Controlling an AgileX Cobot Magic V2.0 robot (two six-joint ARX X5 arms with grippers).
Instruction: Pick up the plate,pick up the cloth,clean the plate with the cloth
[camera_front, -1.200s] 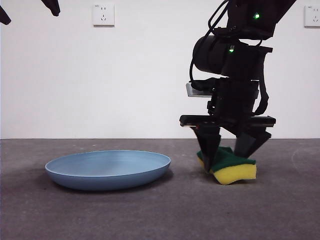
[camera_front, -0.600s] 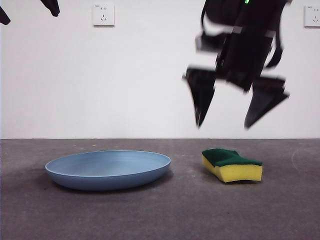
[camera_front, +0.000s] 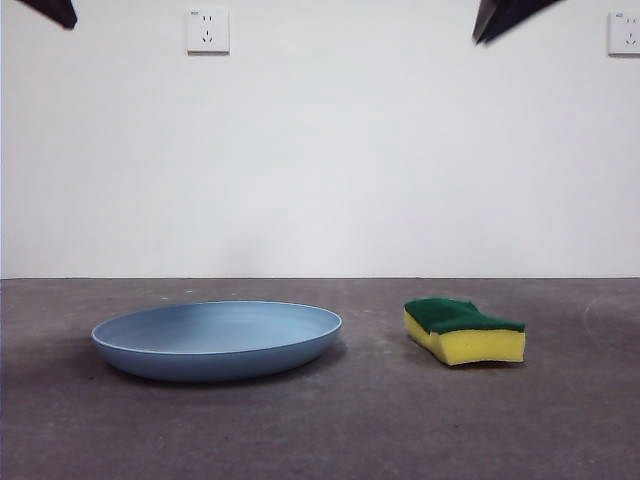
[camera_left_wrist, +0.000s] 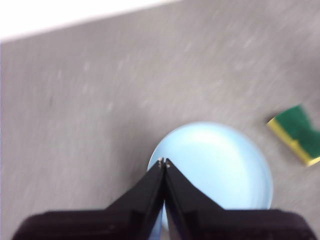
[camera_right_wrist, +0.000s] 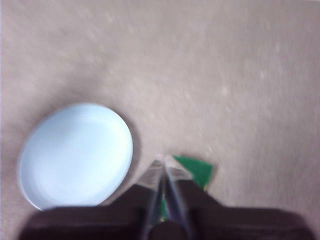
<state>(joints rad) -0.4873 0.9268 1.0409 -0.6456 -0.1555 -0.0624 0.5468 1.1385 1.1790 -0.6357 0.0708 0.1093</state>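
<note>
Now, from the front, both arms show only as dark tips at the top corners, one left pincer (camera_front: 50, 10) and one right pincer (camera_front: 505, 15). A second ago the right arm stood down over the cloth (camera_front: 463, 331) with its jaws around it; half a second ago it was already lifting away empty, and now it is gone high. The cloth, a yellow sponge with a green scouring top, lies flat on the bench (camera_front: 320, 420) just where it was, so that grasp came to nothing and, by my reading, the pick must be tried again. The plate (camera_front: 217, 339) rests untouched, rim up, well apart from the cloth on its left. The cloth's long axis runs roughly across this view, green face upward.

Next, the left wrist view: the left pincer (camera_left_wrist: 164, 162) is clenched with nothing between its jaws, hanging high above the plate (camera_left_wrist: 225, 170); the cloth (camera_left_wrist: 299, 132) shows near the edge, beside the plate but not touching.

Last, the right wrist view, which is blurred: the right pincer (camera_right_wrist: 163, 161) is clenched tight and empty, with the cloth (camera_right_wrist: 197, 170) directly below its tips and the plate (camera_right_wrist: 75, 155) just beside
</note>
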